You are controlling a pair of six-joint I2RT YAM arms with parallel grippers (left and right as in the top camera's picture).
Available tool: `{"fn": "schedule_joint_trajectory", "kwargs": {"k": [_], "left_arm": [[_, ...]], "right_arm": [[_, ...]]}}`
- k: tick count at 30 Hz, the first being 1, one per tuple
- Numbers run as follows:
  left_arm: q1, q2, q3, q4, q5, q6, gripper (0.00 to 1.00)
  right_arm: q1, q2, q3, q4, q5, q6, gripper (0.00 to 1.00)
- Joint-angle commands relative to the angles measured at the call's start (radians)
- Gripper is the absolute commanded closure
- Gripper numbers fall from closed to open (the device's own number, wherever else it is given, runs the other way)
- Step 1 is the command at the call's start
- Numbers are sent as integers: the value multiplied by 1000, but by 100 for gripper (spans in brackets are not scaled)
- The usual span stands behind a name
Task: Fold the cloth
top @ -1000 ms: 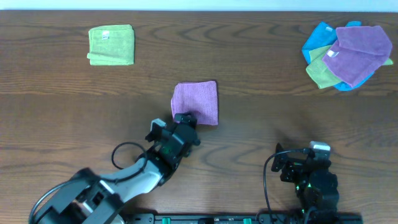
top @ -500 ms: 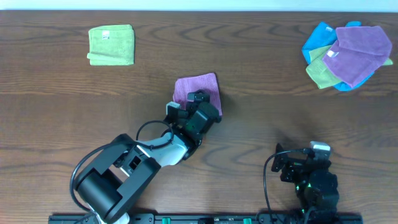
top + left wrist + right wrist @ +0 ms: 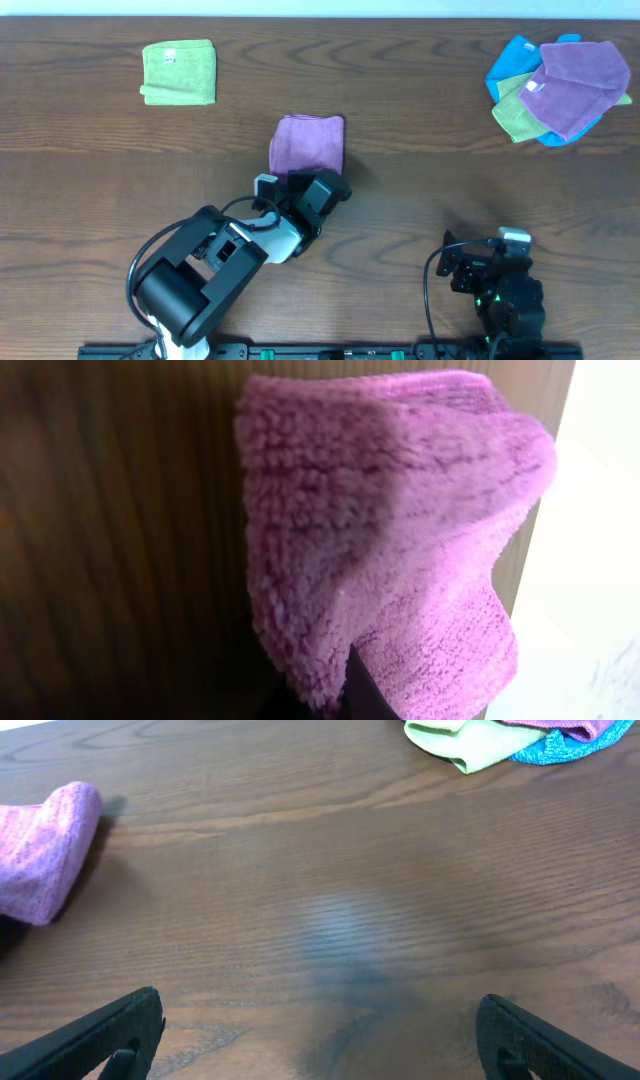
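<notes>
One folded cloth stretches away from the left end effector pinching its near edge.

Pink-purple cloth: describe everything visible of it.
The cloth is orchid pink-purple with a fluffy, terry-like pile, and no tag shows. It sits mid-table on the dark wood table, doubled over itself into a puffy, rounded fold rather than lying flat. Its near edge looks pinched in the left tool, with one dark finger showing against the pile.
</notes>
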State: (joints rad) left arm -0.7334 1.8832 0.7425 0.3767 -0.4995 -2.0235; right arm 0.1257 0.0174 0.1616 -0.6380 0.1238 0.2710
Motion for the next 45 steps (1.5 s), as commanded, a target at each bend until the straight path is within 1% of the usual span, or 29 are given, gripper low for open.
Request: {"fn": "schedule_joint_trajectory", "kwargs": {"k": [1,4,8,11,14,18,20,23,27,33,37,38,40,42,43,45], "left_arm": [[9,-89,-13,-22,-116,-32,94],[18,-186,-13,-48,-179,35,94],[64,-316,-11,-58,-217,166,94],[123,-403,8,-58,-218,290,94],[219,-495,44,-58,-215,407,94],[346,-556,91,-59,-161,472,94],[402,-557,116,-60,-127,485,94],[513,-509,176,-58,-38,506,94],[614,-396,268,-43,44,506,94],[689,-147,488,27,115,505,94],[718,-13,631,28,185,508,94],[726,18,664,29,204,523,94],[741,67,721,29,257,616,94],[759,111,775,26,348,789,94],[766,126,793,14,381,843,94],[777,142,809,-28,413,873,94]], "right_arm": [[-6,-5,-4,-1,-4,13,1],[-6,-5,-4,-1,-4,13,1],[-6,-5,-4,-1,-4,13,1],[-6,-5,-4,-1,-4,13,1],[-6,-5,-4,-1,-4,13,1],[-6,-5,-4,-1,-4,13,1],[-6,-5,-4,-1,-4,13,1],[-6,-5,-4,-1,-4,13,1],[-6,-5,-4,-1,-4,13,1],[-6,-5,-4,-1,-4,13,1],[-6,-5,-4,-1,-4,13,1],[-6,-5,-4,-1,-4,13,1],[-6,-5,-4,-1,-4,13,1],[-6,-5,-4,-1,-4,13,1],[-6,-5,-4,-1,-4,13,1],[-6,-5,-4,-1,-4,13,1]]}}
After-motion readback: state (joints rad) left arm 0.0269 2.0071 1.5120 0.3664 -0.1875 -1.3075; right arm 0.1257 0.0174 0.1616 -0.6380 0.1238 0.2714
